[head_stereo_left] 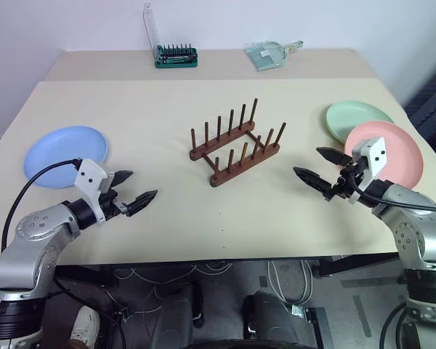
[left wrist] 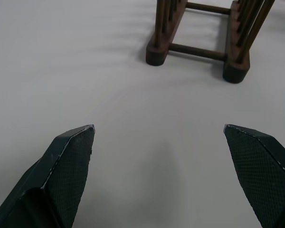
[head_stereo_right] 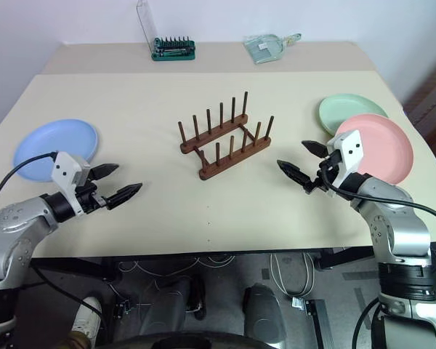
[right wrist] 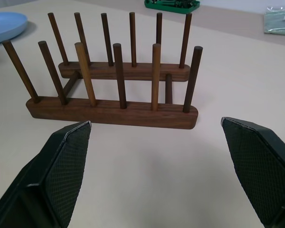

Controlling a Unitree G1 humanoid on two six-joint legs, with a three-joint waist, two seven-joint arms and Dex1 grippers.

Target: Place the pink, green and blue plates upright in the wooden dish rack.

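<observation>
Both grippers empty with jaws wide apart, pink plate (head_stereo_left: pixel 389 151) just at three o'clock of right gripper (head_stereo_left: pixel 322 169), nearest.

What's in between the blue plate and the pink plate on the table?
The wooden dish rack stands between the blue plate and the pink plate, with bare table either side, seen in the left eye view.

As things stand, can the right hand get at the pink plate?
Probably yes. The right hand is open and empty, just beside the pink plate, with only bare table between them. The plate lies flat, overlapping the green plate, so its near rim looks free to grasp.
</observation>
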